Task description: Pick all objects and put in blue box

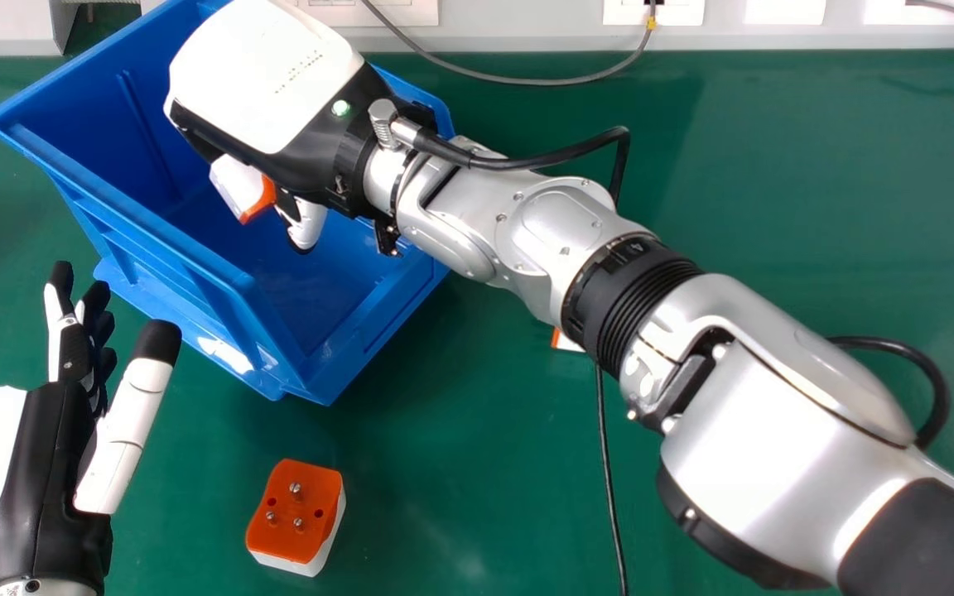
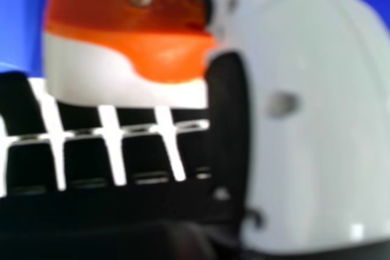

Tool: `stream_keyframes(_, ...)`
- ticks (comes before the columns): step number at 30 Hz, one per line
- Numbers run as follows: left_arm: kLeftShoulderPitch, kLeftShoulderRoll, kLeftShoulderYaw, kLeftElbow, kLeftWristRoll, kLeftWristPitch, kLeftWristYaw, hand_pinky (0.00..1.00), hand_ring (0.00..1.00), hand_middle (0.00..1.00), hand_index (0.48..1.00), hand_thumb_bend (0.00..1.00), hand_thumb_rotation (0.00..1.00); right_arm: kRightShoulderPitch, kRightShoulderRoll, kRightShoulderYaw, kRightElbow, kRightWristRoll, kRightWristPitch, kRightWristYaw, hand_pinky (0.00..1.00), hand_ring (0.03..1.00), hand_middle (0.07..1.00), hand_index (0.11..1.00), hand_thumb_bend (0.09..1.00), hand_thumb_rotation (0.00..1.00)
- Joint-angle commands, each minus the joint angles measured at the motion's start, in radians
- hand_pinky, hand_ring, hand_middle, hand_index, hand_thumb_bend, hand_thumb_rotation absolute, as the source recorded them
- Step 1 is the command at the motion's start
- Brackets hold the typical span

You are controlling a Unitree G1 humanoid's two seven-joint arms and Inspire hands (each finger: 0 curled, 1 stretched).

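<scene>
In the head view my right hand is over the blue box, holding an orange and white plug adapter above the box's interior. The right hand view has that adapter between the thumb and the fingers of my right hand. A second orange and white adapter lies on the green table, pins up, in front of the box. Part of another orange and white object peeks out from beneath my right forearm. My left hand, open, is at the left, beside the box's near left side.
The silver right arm crosses the green table diagonally from the lower right. A thin black cable runs along the table to the near edge. Grey cable and white sockets line the back wall.
</scene>
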Motion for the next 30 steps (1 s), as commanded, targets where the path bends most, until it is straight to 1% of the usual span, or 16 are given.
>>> stream_keyframes(1, 0.0, -0.002, 0.002, -0.013, -0.015, -0.016, -0.003, 1.0, 1.0, 1.0, 1.0, 0.84, 0.87, -0.017, -0.001, 0.008, -0.009, 0.013, 0.008, -0.036, 0.41, 0.426, 0.495, 0.48, 0.503, 0.0)
stream_keyframes(3, 0.002, -0.004, 0.003, -0.015, -0.016, -0.015, -0.002, 1.0, 1.0, 1.0, 1.0, 0.84, 0.87, -0.008, -0.002, 0.014, -0.008, 0.011, 0.007, -0.042, 0.41, 0.431, 0.496, 0.47, 0.503, 0.0)
stream_keyframes(4, 0.004, -0.005, 0.001, -0.021, -0.013, -0.012, 0.0, 1.0, 1.0, 1.0, 1.0, 0.84, 0.87, -0.002, -0.003, 0.018, -0.008, 0.011, 0.006, -0.045, 0.41, 0.431, 0.496, 0.47, 0.503, 0.0)
stream_keyframes(6, 0.007, -0.007, -0.004, -0.033, 0.001, -0.008, 0.007, 1.0, 1.0, 1.0, 1.0, 0.84, 0.87, 0.011, -0.006, 0.022, -0.008, 0.013, 0.001, -0.05, 0.41, 0.437, 0.496, 0.461, 0.503, 0.0)
stream_keyframes(7, 0.008, -0.008, -0.005, -0.034, 0.007, -0.01, 0.009, 1.0, 1.0, 1.0, 1.0, 0.84, 0.87, 0.018, -0.007, 0.022, -0.008, 0.016, -0.002, -0.048, 0.41, 0.437, 0.496, 0.461, 0.503, 0.0)
stream_keyframes(10, 0.008, -0.007, -0.002, -0.027, 0.012, -0.014, 0.01, 1.0, 1.0, 1.0, 1.0, 0.84, 0.87, 0.033, -0.008, 0.016, -0.008, 0.031, -0.01, -0.03, 0.41, 0.438, 0.495, 0.461, 0.504, 0.0)
stream_keyframes(12, 0.008, -0.007, -0.003, -0.028, 0.02, -0.012, 0.014, 1.0, 1.0, 1.0, 1.0, 0.85, 0.87, 0.041, -0.008, 0.012, -0.009, 0.037, -0.011, -0.023, 0.41, 0.438, 0.493, 0.462, 0.504, 0.0)
stream_keyframes(14, 0.008, -0.01, -0.005, -0.03, 0.024, -0.012, 0.016, 1.0, 1.0, 1.0, 1.0, 0.85, 0.87, 0.046, -0.007, 0.008, -0.009, 0.044, -0.011, -0.016, 0.41, 0.442, 0.491, 0.457, 0.504, 0.0)
stream_keyframes(17, 0.01, -0.012, -0.007, -0.038, 0.03, -0.005, 0.017, 1.0, 1.0, 1.0, 1.0, 0.85, 0.87, 0.049, -0.005, 0.007, -0.01, 0.058, -0.009, -0.005, 0.41, 0.448, 0.489, 0.452, 0.504, 0.0)
stream_keyframes(19, 0.014, -0.014, -0.009, -0.051, 0.032, 0.002, 0.017, 1.0, 1.0, 1.0, 1.0, 0.85, 0.87, 0.049, -0.004, 0.008, -0.011, 0.066, -0.005, 0.003, 0.41, 0.455, 0.486, 0.447, 0.504, 0.0)
stream_keyframes(20, 0.014, -0.014, -0.009, -0.05, 0.031, 0.001, 0.017, 1.0, 1.0, 1.0, 1.0, 0.85, 0.87, 0.048, -0.003, 0.009, -0.011, 0.068, -0.001, 0.011, 0.41, 0.455, 0.486, 0.447, 0.504, 0.0)
stream_keyframes(22, 0.013, -0.013, -0.01, -0.043, 0.041, -0.006, 0.021, 1.0, 1.0, 1.0, 1.0, 0.85, 0.87, 0.049, 0.001, 0.013, -0.012, 0.066, 0.016, 0.016, 0.41, 0.461, 0.485, 0.441, 0.504, 0.0)
stream_keyframes(24, 0.012, -0.012, -0.01, -0.04, 0.048, -0.011, 0.024, 1.0, 1.0, 1.0, 1.0, 0.85, 0.87, 0.053, 0.001, 0.014, -0.015, 0.064, 0.028, 0.011, 0.41, 0.468, 0.484, 0.435, 0.503, 0.0)
stream_keyframes(27, 0.009, -0.013, -0.01, -0.038, 0.044, -0.01, 0.024, 1.0, 1.0, 1.0, 1.0, 0.85, 0.87, 0.061, 0.004, 0.022, -0.013, 0.056, 0.049, -0.003, 0.41, 0.475, 0.488, 0.434, 0.503, 0.0)
stream_keyframes(30, 0.009, -0.015, -0.011, -0.044, 0.041, -0.003, 0.022, 1.0, 1.0, 1.0, 1.0, 0.84, 0.87, 0.063, -0.005, 0.048, -0.013, 0.032, 0.054, -0.027, 0.4, 0.481, 0.5, 0.443, 0.502, 0.0)
